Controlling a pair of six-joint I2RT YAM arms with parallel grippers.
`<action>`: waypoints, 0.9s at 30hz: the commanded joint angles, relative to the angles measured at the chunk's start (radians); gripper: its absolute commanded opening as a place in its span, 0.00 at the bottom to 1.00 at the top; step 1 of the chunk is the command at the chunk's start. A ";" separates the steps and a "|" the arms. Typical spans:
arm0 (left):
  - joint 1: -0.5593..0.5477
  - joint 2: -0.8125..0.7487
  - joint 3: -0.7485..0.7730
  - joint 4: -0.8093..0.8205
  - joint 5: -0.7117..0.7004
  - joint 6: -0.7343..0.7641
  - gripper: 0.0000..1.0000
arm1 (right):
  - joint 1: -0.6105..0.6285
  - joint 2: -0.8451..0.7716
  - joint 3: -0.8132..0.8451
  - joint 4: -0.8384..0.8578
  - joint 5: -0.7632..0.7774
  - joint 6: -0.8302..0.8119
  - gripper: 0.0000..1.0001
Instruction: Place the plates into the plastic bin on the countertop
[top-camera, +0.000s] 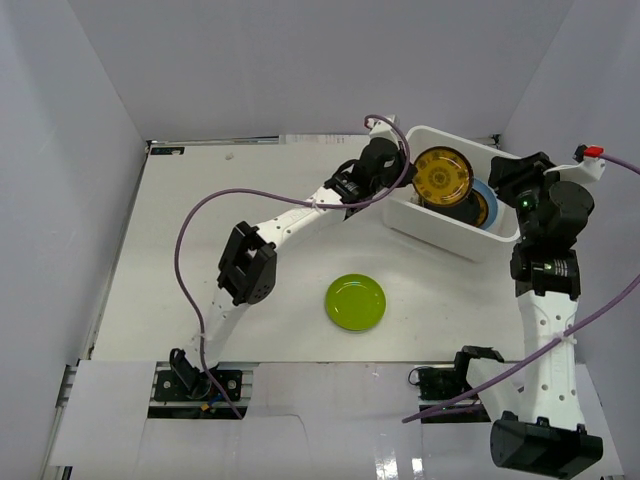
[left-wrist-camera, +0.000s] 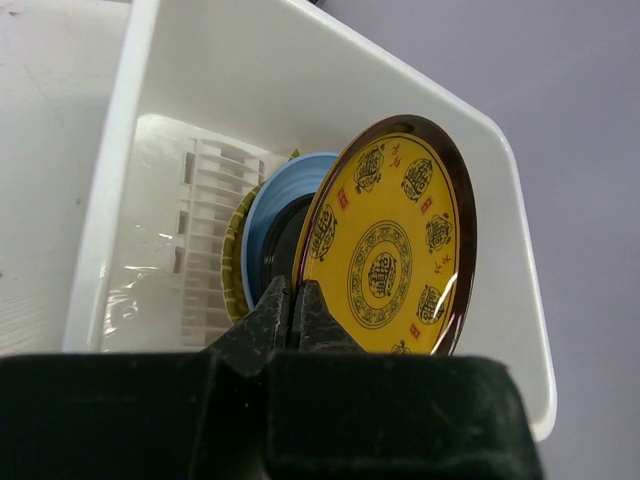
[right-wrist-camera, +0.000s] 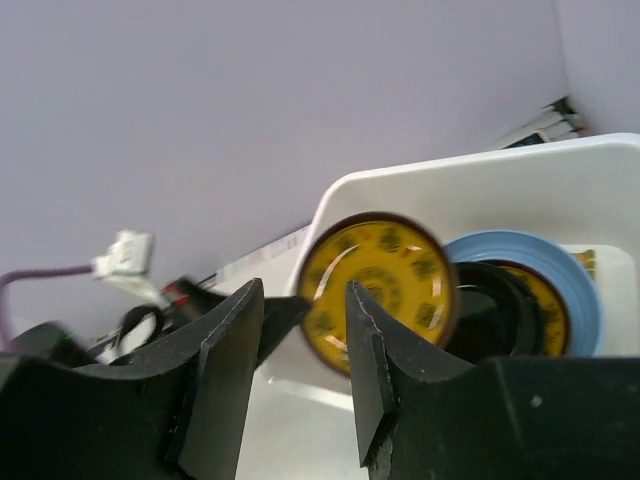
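Brown-rimmed plate (left-wrist-camera: 390, 240) on edge in left claw (left-wrist-camera: 297, 303), just inside plastic bin (left-wrist-camera: 250, 80)

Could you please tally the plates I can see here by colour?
Brown-rimmed yellow patterned plates: 2
Light blue plate: 1
Glossy black plate: 1
Yellow woven-look plate: 1
Lime green plate: 1
Total: 6 visible

Glossy brown-rimmed plate (left-wrist-camera: 392, 235), smooth white plastic bin (left-wrist-camera: 230, 60), shiny lime green plate (top-camera: 355, 302), matt white countertop (top-camera: 450, 300)
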 joint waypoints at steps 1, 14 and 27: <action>-0.014 0.057 0.131 -0.041 -0.017 -0.036 0.00 | -0.003 -0.025 -0.015 -0.006 -0.167 0.019 0.44; -0.014 0.148 0.200 0.009 0.012 -0.057 0.57 | 0.046 -0.272 -0.404 -0.049 -0.365 0.025 0.44; -0.011 -0.261 -0.005 0.069 0.087 0.239 0.98 | 0.248 -0.250 -0.671 -0.012 -0.367 -0.024 0.63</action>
